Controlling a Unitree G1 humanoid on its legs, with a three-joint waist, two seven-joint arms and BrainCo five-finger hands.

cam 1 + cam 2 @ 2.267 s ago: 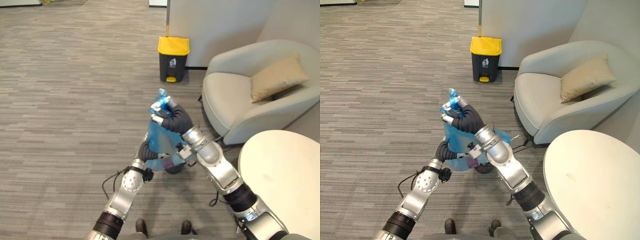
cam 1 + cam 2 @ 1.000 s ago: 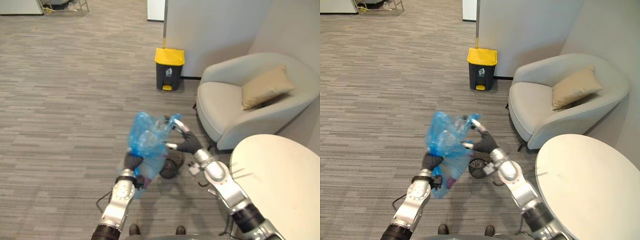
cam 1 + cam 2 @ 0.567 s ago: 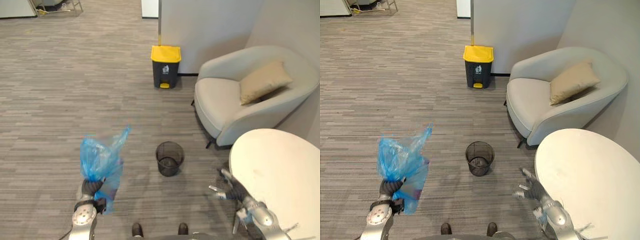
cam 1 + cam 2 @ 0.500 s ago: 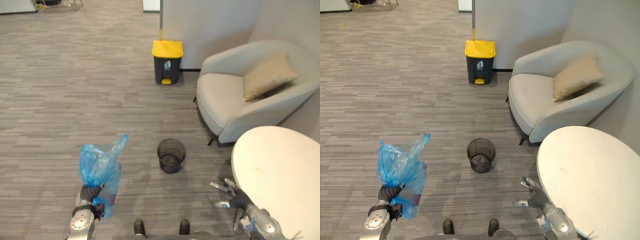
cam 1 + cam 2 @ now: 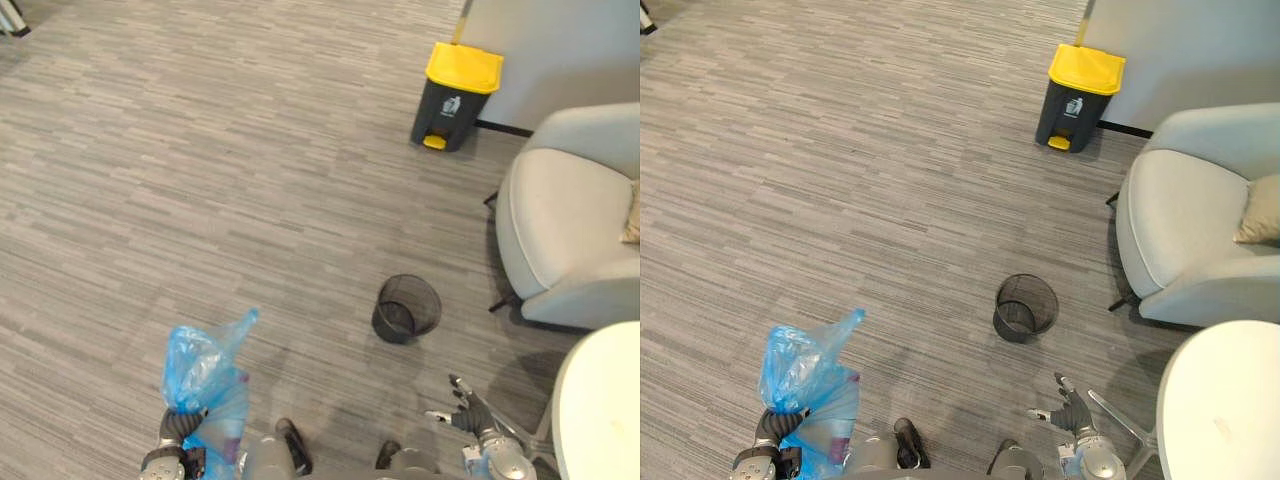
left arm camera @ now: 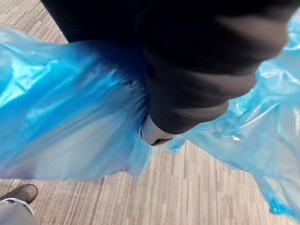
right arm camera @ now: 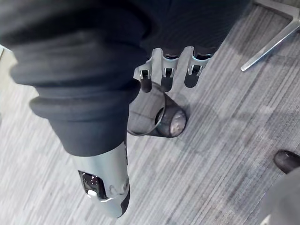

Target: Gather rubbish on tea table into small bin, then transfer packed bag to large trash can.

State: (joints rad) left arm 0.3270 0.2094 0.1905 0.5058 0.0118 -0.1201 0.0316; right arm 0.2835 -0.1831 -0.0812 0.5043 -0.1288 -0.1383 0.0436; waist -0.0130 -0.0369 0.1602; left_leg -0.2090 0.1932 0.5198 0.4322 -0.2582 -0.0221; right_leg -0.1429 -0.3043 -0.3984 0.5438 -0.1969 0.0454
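A crumpled blue plastic bag (image 5: 203, 372) with rubbish inside hangs low at the left, above the carpet. My left hand (image 5: 176, 427) is shut on its gathered neck. In the left wrist view the blue bag (image 6: 65, 122) bulges out on both sides of the hand's dark cover (image 6: 197, 70). My right hand (image 5: 1071, 411) is low at the right with straight, spread fingers (image 7: 168, 70) and holds nothing. The small black mesh bin (image 5: 405, 307) stands on the floor between the hands. The large trash can (image 5: 456, 84) with a yellow lid stands far off by the wall.
A grey armchair (image 5: 565, 230) sits at the right, near the large can. The round white tea table (image 5: 1220, 400) fills the lower right corner, with a metal leg (image 7: 274, 40) beside my right hand. Grey carpet (image 5: 200, 170) stretches wide at the left and ahead.
My right hand let go of the bag and dropped low to the right. My left hand carried the bag down and to the left. The camera has swung, shifting the whole scene.
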